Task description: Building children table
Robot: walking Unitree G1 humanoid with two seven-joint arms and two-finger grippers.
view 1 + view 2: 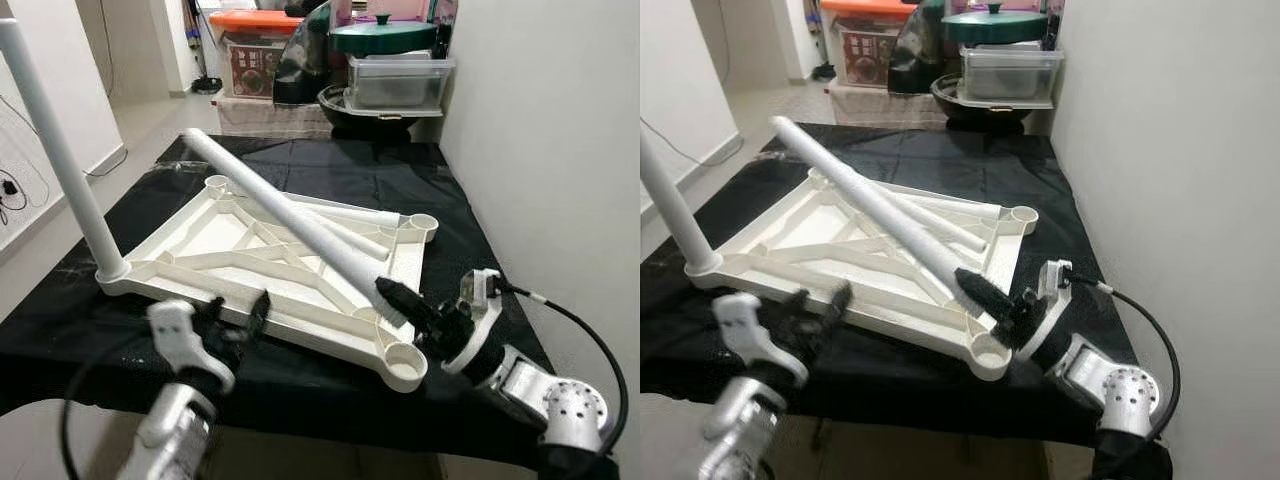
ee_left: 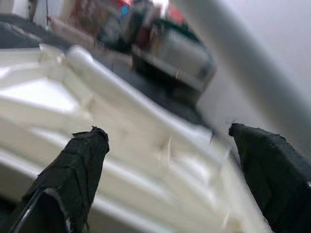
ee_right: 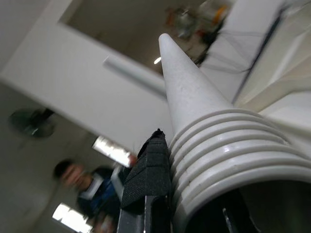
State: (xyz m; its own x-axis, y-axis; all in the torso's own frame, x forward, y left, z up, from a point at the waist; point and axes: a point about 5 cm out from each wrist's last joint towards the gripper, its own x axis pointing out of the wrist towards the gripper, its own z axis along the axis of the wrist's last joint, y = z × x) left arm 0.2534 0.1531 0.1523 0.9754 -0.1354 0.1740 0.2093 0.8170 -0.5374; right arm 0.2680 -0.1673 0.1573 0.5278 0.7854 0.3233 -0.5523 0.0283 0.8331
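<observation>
Table top lies upside down on the black cloth, ribs up, tilted a bit w/ its near edge by the cloth's front. One white leg already stands upright in the near-left corner socket. Near-right socket is an open ring, far-right socket too.

Right gripper is up by the near-right corner, fingers clamped on the threaded end of a second leg. That leg slants up and away over the top toward the far-left corner, its lower end well above the ribs, toward the near-right socket but not in it. Right wrist view: one black finger pressed against the ridged threads, leg tapering off toward the ceiling; a person blurred in the background.

Another leg lies flat across the far side of the top, beside the held one.

Left gripper sits at the near edge of the top, left of centre, jaws spread wide, nothing between them. Left wrist view: both black fingertips apart w/ the white ribs beyond, blurry.

Beyond the cloth: a clear plastic box w/ a green lid on top, an orange-lidded bin to its left. White wall on the right.
</observation>
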